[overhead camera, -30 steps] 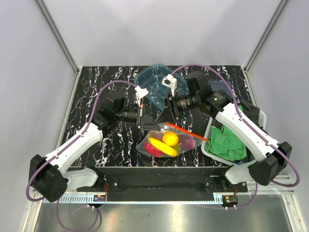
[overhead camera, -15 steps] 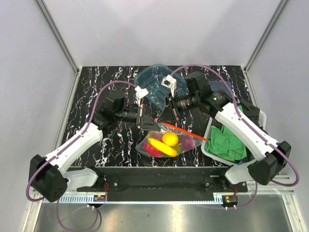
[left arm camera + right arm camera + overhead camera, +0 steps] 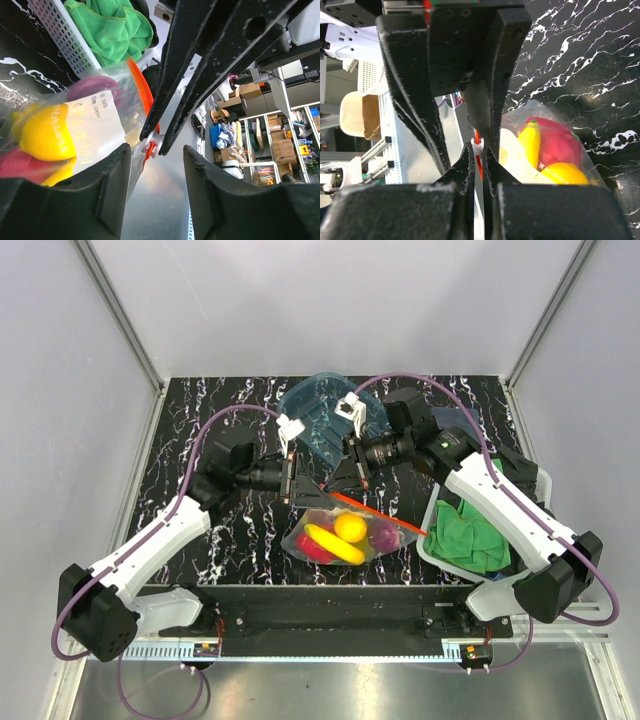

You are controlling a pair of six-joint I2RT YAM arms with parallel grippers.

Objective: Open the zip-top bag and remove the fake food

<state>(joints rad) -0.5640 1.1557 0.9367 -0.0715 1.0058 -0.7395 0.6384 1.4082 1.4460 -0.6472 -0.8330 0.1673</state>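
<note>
Bag: clear crinkly zip-top bag point(image 3: 322, 525), held up by its zip end over the front centre of the black marbled tabletop point(image 3: 190, 410), between the two arms.
Contents: small plastic toy fruits point(image 3: 340, 536) all inside the film. Yellow banana, yellow round piece, red-pink and purple pieces; none out yet.
Zip: red-orange zip strip point(image 3: 382, 515) running diagonally along the bag's far edge. Judged shut over most of its length.
Slider: small white slider tab point(image 3: 151, 146) at the strip's left end.
Right end effector point(image 3: 478, 150): clamped on the white slider tab, fingers pressed in from both sides.
Left end effector point(image 3: 156, 156): jaws apart, straddling the strip's end just beside the slider; nothing visibly pinched.
Step in hand: judged as the start of unzipping.
Method: anchor first by closing the left end effector on the bag's edge behind the slider. Then draw the slider along the strip's own line, low and straight.
Avoid: lifting or pulling off-axis, likely to drag the whole bag or slip the thin tab.
Clearance: fingers of both arms nearly touching, so separate slowly.
Surroundings: white basket point(image 3: 541, 482) holding a green cloth point(image 3: 465, 535) just beyond the strip's right end; teal transparent tray point(image 3: 312, 408) behind the end effectors.
</note>
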